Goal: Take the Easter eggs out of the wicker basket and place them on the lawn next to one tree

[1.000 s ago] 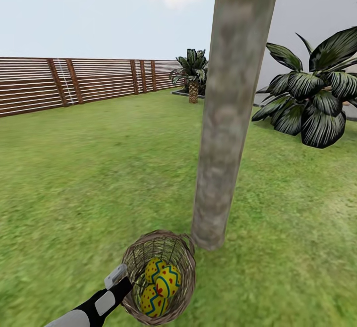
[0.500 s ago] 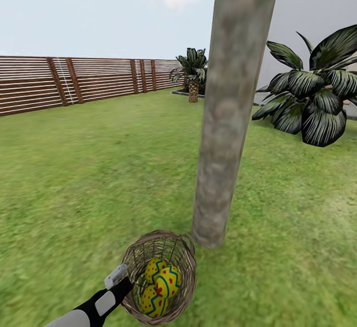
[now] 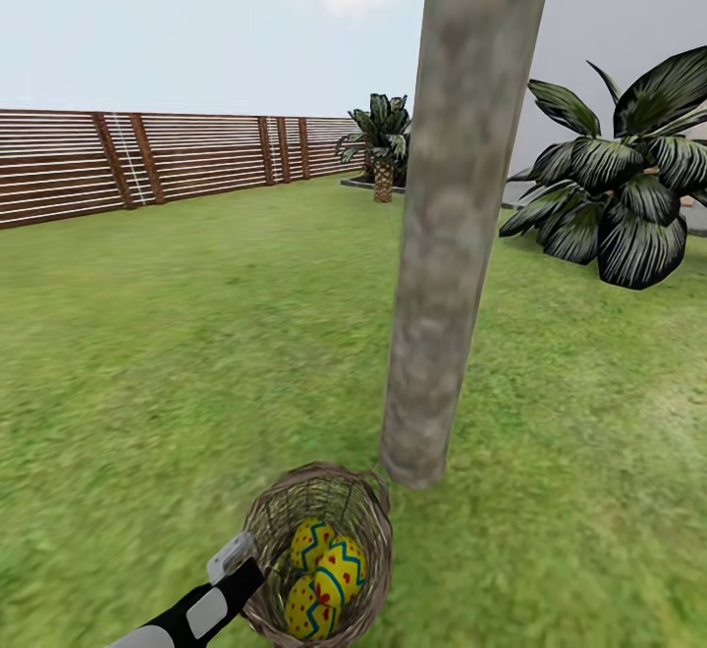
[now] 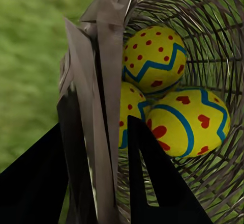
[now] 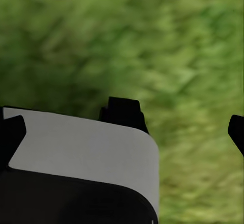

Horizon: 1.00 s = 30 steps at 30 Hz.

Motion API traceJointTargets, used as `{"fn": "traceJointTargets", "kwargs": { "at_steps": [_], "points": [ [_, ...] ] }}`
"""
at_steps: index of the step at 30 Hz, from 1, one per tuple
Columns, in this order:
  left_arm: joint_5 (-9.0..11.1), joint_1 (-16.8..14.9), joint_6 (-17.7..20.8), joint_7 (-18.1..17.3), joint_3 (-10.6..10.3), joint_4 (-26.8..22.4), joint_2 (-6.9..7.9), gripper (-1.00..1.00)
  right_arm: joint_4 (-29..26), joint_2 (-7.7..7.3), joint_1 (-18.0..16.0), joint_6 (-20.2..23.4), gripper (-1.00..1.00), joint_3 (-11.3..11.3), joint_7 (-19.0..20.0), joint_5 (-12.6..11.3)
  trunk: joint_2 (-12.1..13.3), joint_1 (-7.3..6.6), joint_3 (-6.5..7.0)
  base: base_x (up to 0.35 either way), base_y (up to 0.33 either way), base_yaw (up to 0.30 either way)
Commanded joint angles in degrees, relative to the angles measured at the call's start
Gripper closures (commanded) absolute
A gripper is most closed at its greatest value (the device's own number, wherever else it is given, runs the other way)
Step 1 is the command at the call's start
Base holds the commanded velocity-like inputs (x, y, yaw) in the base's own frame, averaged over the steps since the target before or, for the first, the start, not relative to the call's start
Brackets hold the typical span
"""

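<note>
Three eggs (image 3: pixel 325 574) sit piled in your basket (image 3: pixel 365 513), and that basket is held up in the air near the tree (image 3: pixel 454 236) on the lawn (image 3: pixel 196 353). Your left gripper (image 4: pixel 96 132) is clamped on the basket's rim, one finger outside the weave, one inside beside the eggs. Over on the wrist camera, your right gripper (image 5: pixel 178 124) hangs above bare grass with its fingers spread wide and nothing between them. Fence (image 3: pixel 147 162) runs along the back, a striped plant (image 3: pixel 619 206) off to the right.
</note>
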Motion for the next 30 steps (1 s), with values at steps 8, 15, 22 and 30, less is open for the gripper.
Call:
{"fn": "traceJointTargets", "kwargs": {
  "at_steps": [8,15,22,30],
  "points": [
    [0.7,0.0,0.2,-0.2,0.0,-0.1,-0.01,1.0,0.3,-0.04,-0.1,-0.4,-1.0,-0.5,-0.2,0.5,-3.2,1.76,-1.49,0.0,0.0,0.0],
    [0.7,0.0,0.2,-0.2,0.0,-0.1,-0.01,1.0,0.2,-0.05,-0.1,-0.4,-1.0,-0.5,-0.2,0.5,-5.7,3.07,-2.56,0.0,0.0,0.0],
    [0.7,0.0,0.2,-0.2,0.1,-0.1,-0.01,1.0,0.2,-0.04,-0.1,-0.4,-1.0,-0.5,-0.3,0.5,-5.7,3.07,-2.56,0.0,0.0,0.0],
    [0.7,0.0,0.2,-0.2,0.1,-0.1,-0.01,1.0,0.2,-0.04,-0.1,-0.4,-1.0,-0.5,-0.3,0.5,-5.7,3.07,-2.56,0.0,0.0,0.0]
  ]
}}
